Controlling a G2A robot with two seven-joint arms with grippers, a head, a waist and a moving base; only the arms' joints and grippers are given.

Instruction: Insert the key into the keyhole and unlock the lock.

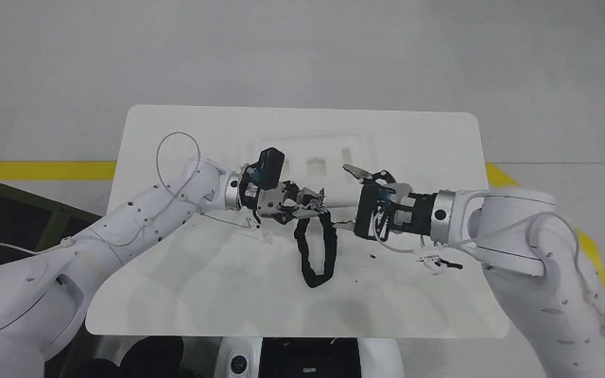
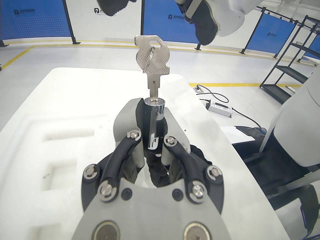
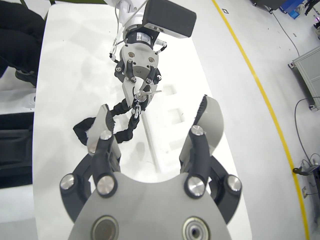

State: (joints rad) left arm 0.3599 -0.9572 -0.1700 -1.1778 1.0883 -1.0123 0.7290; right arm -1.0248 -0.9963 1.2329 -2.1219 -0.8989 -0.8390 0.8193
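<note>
White worktop (image 1: 189, 302), one of it, rounded at the corners, carries a single white foam tray (image 2: 37, 151) with rectangular recesses cut into it. Two grippers meet over the middle of it, facing each other. The left gripper (image 2: 150, 108) has its jaws clenched on the one lock (image 2: 154, 123), gripping the chrome cylinder from both sides. The right gripper (image 3: 155, 106) has its jaws released and spread wide with nothing between them; its black pads (image 2: 205, 26) stand just beyond the key's head, one on either side and apart from it. The lock is a chain type: a polished chrome barrel with a loop of chain in a black fabric sleeve (image 1: 317, 250) drooping from it toward the near edge of the worktop; whether the loop rests on the surface is hard to tell. The barrel's long axis lies along the line between the two grippers, keyhole (image 2: 154, 99) end toward the right gripper. One key (image 2: 153, 58) sits in that keyhole, blade tip in and most of the blade still showing, its long axis in line with the barrel and its head toward the right gripper. It is plain silver metal, with a broad, notched, dimple-textured head and a narrow flat blade. One thin split ring (image 2: 150, 58) hangs through the hole in the head.
</note>
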